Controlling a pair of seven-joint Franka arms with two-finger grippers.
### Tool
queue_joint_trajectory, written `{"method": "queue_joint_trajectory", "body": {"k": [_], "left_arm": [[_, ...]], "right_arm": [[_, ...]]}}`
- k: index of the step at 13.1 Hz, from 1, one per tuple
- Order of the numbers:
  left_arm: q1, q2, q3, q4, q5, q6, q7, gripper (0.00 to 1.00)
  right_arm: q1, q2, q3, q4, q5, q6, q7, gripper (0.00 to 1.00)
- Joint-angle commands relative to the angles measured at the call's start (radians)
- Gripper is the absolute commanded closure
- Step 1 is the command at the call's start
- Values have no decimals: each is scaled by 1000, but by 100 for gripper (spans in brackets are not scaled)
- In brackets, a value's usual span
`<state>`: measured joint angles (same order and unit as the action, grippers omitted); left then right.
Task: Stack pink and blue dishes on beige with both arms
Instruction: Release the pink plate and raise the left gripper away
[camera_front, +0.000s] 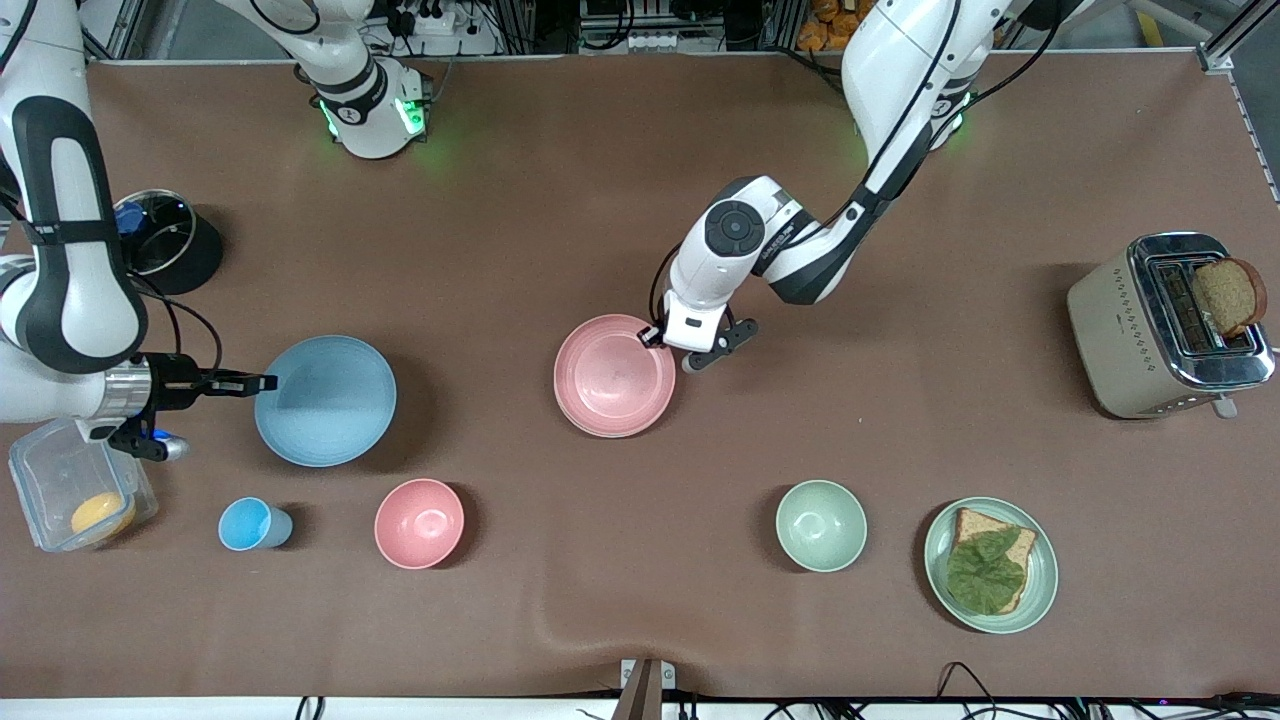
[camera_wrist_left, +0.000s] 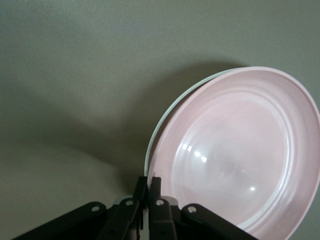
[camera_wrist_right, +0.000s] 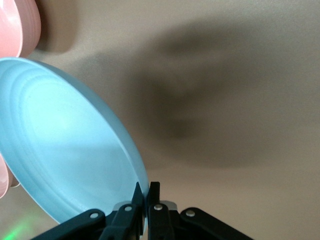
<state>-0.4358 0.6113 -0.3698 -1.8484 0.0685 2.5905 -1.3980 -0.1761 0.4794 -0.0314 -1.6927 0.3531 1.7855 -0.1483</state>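
The left gripper pinches the rim of the pink plate. In the left wrist view its fingers are pressed tight on the edge of the plate. The pink plate is in the middle of the tabletop, and one side is tipped up. A thin pale rim peeks out from under it in the left wrist view, but I cannot tell what it is.

The right gripper pinches the rim of the blue plate. In the right wrist view its fingers squeeze the edge of the plate, which is lifted and tilted. This plate is toward the right arm's end of the tabletop.

Nearer the front camera sit a small blue cup, a pink bowl, a green bowl and a green plate with bread and a leaf. A toaster with a slice of bread stands at the left arm's end.
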Motion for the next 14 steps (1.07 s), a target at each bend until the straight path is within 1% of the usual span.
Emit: {"method": "queue_joint_trajectory", "body": {"k": [1, 2, 3, 5, 6, 8, 9, 11, 12, 13, 14], "left_arm": [[-6, 1, 9, 9, 36, 16, -32, 6], [2, -10, 9, 11, 37, 14, -32, 0], [3, -36, 14, 11, 39, 10, -33, 0], [17, -149, 54, 12, 74, -44, -24, 0], [41, -209, 69, 24, 118, -96, -15, 0], [107, -302, 68, 40, 259, -215, 43, 0], [161, -353, 62, 41, 272, -283, 151, 0], [239, -442, 63, 47, 264, -419, 490, 0], [294, -479, 65, 52, 255, -456, 639, 0], [362, -510, 63, 57, 213, -487, 766, 0], [423, -525, 63, 87, 151, -525, 918, 0]], "right_arm": [[0, -7, 7, -4, 21, -3, 3, 100], [4, -7, 7, -4, 21, -3, 4, 100], [4, -7, 7, -4, 21, -2, 3, 100], [4, -8, 8, -4, 21, -5, 9, 100], [6, -8, 10, -4, 23, -5, 18, 100], [29, -7, 10, -8, 107, -8, 45, 100], [49, -5, 10, -12, 136, -5, 46, 100], [95, 5, 10, -21, 220, 0, 73, 100], [128, 2, 8, -22, 236, -6, 105, 100], [157, -25, 7, -39, 234, -14, 160, 100], [171, -42, 7, -47, 231, -18, 177, 100]]}}
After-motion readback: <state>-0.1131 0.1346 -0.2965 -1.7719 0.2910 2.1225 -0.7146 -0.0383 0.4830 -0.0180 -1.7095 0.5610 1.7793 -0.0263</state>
